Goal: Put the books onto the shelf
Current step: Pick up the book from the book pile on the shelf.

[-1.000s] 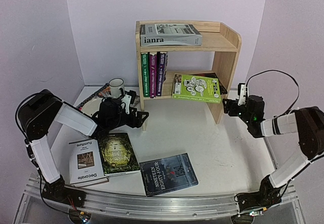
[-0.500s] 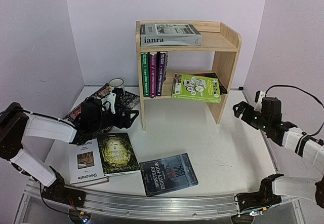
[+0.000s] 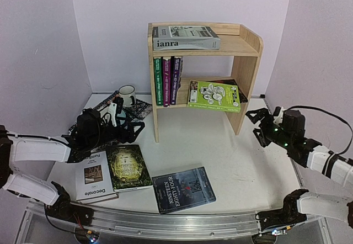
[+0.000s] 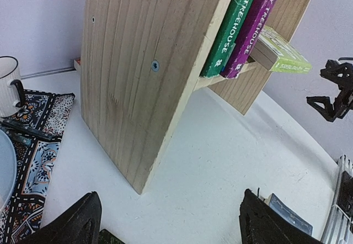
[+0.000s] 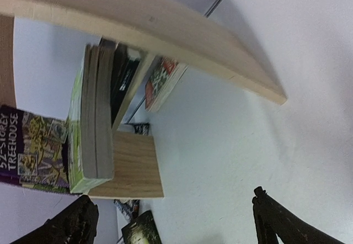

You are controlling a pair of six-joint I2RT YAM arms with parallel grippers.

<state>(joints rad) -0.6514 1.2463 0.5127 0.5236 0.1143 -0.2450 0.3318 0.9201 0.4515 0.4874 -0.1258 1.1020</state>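
- Shelf [image 3: 249, 67]: light pine two-tier unit, upright at the far middle of the surface [image 3: 220, 155], close to the back wall
- Top tier: grey "ianra" book [image 3: 185, 38] lies flat, spine to the front
- Lower tier, left end: row of upright paperbacks [image 3: 167, 81] with green, purple and dark spines, set against the left side panel
- Lower tier, right part: bright green illustrated book [image 3: 215, 95] lies flat, with a dark book [image 3: 238, 89] partly showing behind it
- Not shelved, flat on the surface near the front edge, left of centre: white "Decorate" book [image 3: 94, 176], dark green-covered book [image 3: 128, 168] just beside it, and "Nineteen Eighty-Four" book [image 3: 183, 189] to its right
- Left gripper [image 3: 135, 132]: released, jaws spread wide with nothing between them, low to the left of the shelf, by the patterned mat [image 3: 140, 109], facing the shelf's left side panel
- Right gripper [image 3: 253, 127]: released and empty, in the air to the right of the shelf, facing its right side
- White mug [image 3: 127, 95]: upright at the mat's far edge
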